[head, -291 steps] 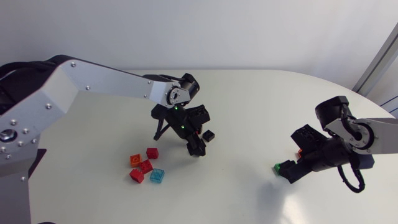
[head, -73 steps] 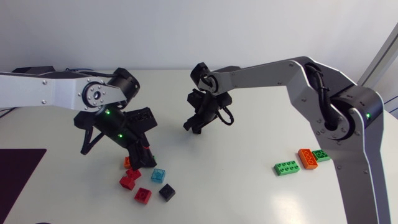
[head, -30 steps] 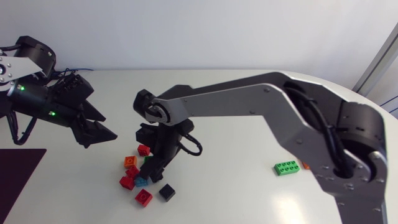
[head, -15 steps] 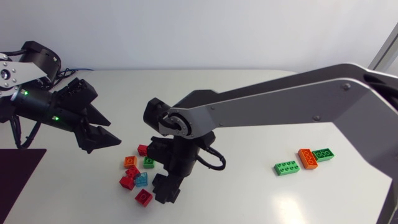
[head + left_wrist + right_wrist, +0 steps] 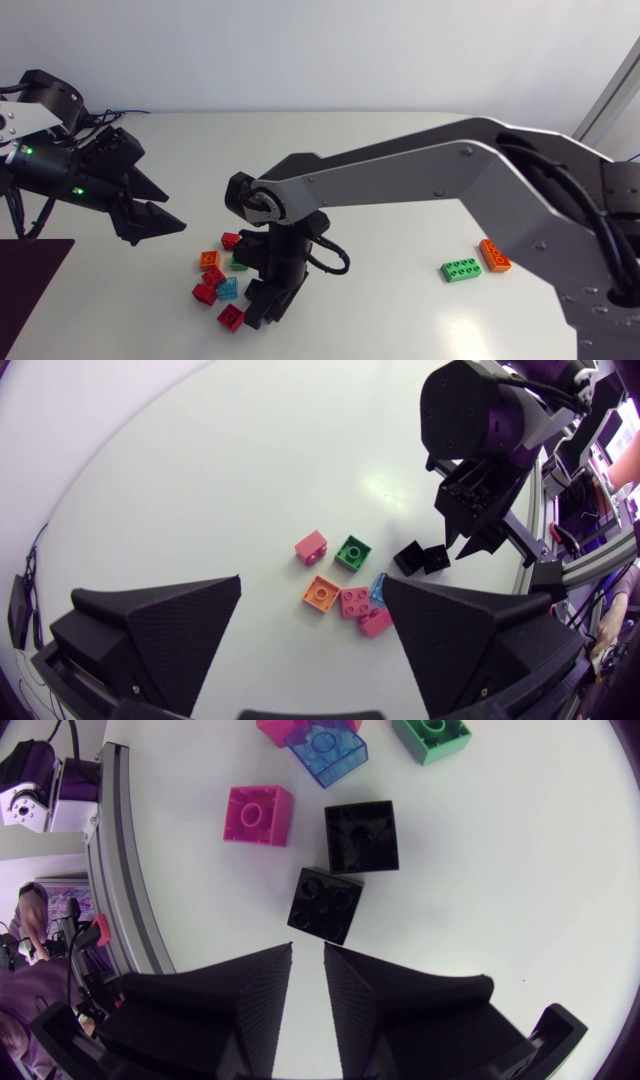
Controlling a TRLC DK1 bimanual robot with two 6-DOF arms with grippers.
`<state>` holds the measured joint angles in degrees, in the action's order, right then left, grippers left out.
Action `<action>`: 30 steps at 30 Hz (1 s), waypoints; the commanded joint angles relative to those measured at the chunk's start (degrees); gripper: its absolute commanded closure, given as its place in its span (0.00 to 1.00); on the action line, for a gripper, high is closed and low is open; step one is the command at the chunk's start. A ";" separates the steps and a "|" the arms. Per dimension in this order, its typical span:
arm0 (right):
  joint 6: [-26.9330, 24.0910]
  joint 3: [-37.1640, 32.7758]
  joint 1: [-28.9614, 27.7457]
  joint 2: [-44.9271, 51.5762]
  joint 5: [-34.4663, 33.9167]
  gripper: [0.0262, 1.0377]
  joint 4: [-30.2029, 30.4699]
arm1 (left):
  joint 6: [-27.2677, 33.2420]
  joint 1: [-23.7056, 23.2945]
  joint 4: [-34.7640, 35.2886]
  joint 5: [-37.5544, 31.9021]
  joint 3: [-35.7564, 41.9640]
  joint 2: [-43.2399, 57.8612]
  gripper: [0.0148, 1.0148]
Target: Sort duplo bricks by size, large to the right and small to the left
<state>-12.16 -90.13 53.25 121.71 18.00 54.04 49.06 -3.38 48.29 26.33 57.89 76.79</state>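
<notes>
Left arm [image 5: 45, 95] enters from the left edge and sits close to that side, its black wrist angled down and toward the middle. Left gripper [image 5: 170, 210] points inward with its two wedge-shaped fingers spread wide apart, holding nothing. Right arm [image 5: 430, 170] comes in from the right edge, its long silver-grey link stretching across past the middle to a black joint [image 5: 250, 200], where the wrist turns straight down. Right gripper [image 5: 262, 312] hangs low, pointing downward, its fingers [image 5: 250, 990] drawn close with only a narrow slit between them, gripping nothing
</notes>
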 commanded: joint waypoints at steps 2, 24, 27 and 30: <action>1.79 0.30 0.01 1.34 0.55 0.84 1.33 | 2.27 -0.84 0.66 0.83 -1.20 -0.51 0.03; 0.83 -19.30 0.71 14.87 -2.35 0.84 3.09 | 3.59 -2.07 -0.39 1.18 -2.25 0.99 0.03; 0.74 -21.14 0.45 15.57 -3.32 0.84 3.35 | 3.50 -2.07 -0.48 1.18 -2.08 0.99 0.03; 0.65 -17.71 0.10 11.71 -3.15 0.84 3.18 | 3.41 -2.16 -0.39 1.10 -2.60 0.64 0.03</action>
<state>-11.55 -109.75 53.60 135.09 15.00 55.99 51.42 -4.89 47.88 26.85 56.88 76.82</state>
